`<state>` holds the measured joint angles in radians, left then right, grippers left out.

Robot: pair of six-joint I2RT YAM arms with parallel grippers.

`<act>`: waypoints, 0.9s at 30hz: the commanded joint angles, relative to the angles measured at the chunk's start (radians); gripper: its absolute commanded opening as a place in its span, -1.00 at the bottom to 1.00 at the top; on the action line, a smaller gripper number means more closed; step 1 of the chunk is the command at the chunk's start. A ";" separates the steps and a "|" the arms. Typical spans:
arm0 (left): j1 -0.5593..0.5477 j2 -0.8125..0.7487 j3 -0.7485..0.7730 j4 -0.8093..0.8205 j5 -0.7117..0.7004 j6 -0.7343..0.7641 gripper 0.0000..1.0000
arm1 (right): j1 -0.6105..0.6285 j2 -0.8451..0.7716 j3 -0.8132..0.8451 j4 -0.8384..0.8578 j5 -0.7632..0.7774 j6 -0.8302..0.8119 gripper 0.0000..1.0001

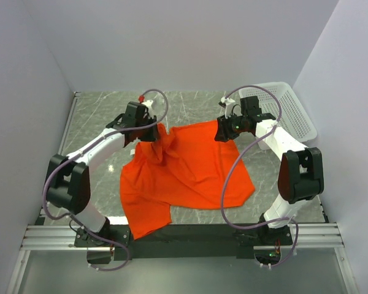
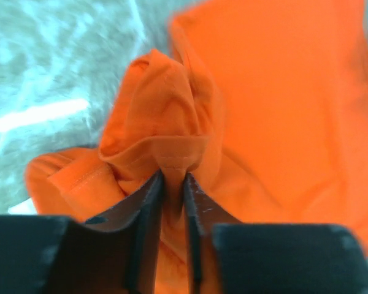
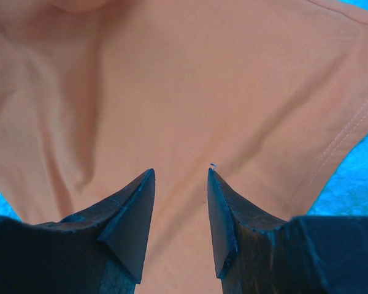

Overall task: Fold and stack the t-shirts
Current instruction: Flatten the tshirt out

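Roughly spread, the t-shirt [image 1: 190, 171] lies left of the basket [image 1: 289, 109]. The left gripper [image 2: 173, 179] pinches a bunched fold on the side away from the basket, while the right gripper [image 3: 181, 174] sits half-open over cloth nearest it, holding nothing. Close the right on one hem layer first, then lift both evenly, keeping the cloth taut with no twist.

The t-shirt [image 1: 190, 171] lies on the worktop [image 1: 104, 110] between my arms — left claw [image 1: 156, 130] at its far-left corner, right claw [image 1: 224, 132] above its far-right edge, basket [image 1: 288, 107] behind that, rightward.
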<state>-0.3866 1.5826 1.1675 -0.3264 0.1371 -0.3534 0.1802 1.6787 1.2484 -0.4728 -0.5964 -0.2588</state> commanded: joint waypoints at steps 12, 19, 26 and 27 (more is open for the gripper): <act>-0.003 -0.038 -0.051 0.038 0.068 0.070 0.04 | -0.008 -0.016 0.005 0.002 -0.025 -0.010 -0.06; -0.072 0.056 -0.005 0.050 -0.054 -0.119 0.11 | -0.008 -0.013 0.005 0.000 -0.020 -0.008 -0.06; -0.150 0.172 0.095 -0.013 -0.283 -0.259 0.08 | -0.007 -0.007 0.006 -0.001 -0.020 -0.008 -0.06; -0.155 0.198 0.110 -0.037 -0.306 -0.271 0.08 | -0.008 -0.007 0.006 -0.001 -0.020 -0.008 -0.06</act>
<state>-0.5274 1.7527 1.2114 -0.3313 -0.0360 -0.5407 0.1802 1.6791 1.2484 -0.4755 -0.5964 -0.2592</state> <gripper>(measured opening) 0.542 0.469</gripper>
